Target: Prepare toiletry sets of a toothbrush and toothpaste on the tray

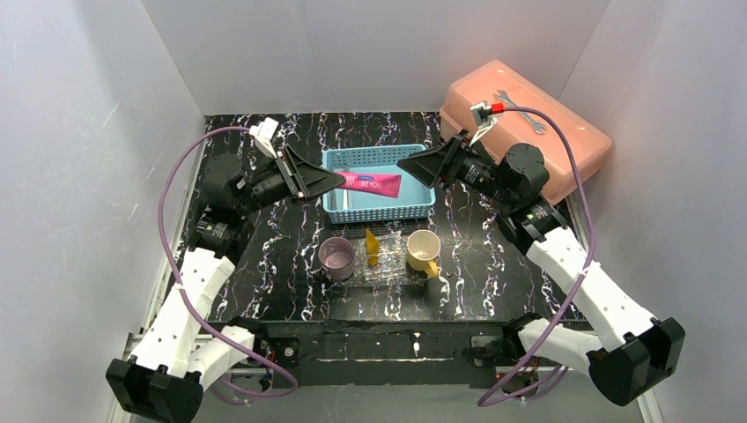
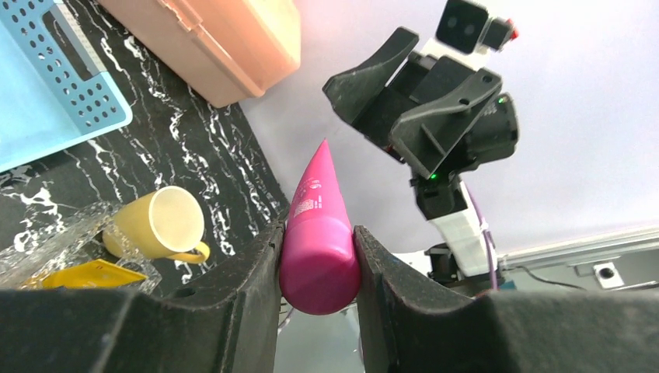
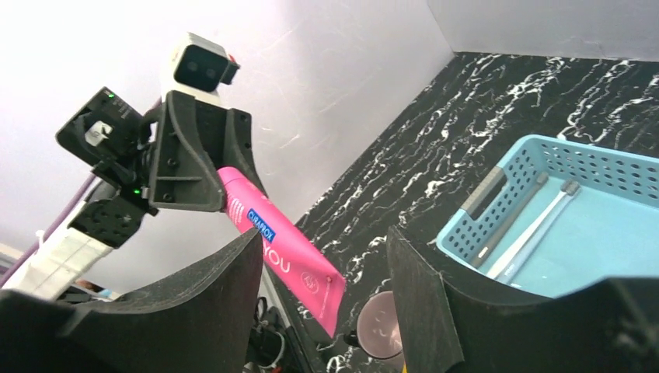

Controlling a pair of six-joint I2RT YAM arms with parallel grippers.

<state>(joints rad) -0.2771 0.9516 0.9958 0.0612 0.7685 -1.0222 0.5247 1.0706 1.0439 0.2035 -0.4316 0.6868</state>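
Note:
A pink-magenta toothpaste tube (image 1: 374,183) hangs level over the light-blue basket (image 1: 380,208), and my left gripper (image 1: 333,181) is shut on its cap end. From the left wrist the tube (image 2: 319,249) sits squeezed between both fingers. My right gripper (image 1: 412,166) is open just past the tube's flat end; in its own view the jaws stand wide apart with the tube (image 3: 284,249) between and beyond them, untouched. Thin pale toothbrushes (image 3: 536,227) lie in the basket (image 3: 497,210). A yellow tube (image 1: 372,247) rests on the clear tray (image 1: 380,273).
A purple cup (image 1: 337,257) stands at the tray's left end and a yellow cup (image 1: 424,249) at its right. A salmon toolbox (image 1: 528,132) with a wrench (image 1: 520,110) on its lid sits at the back right, behind the right arm. White walls enclose the black marbled table.

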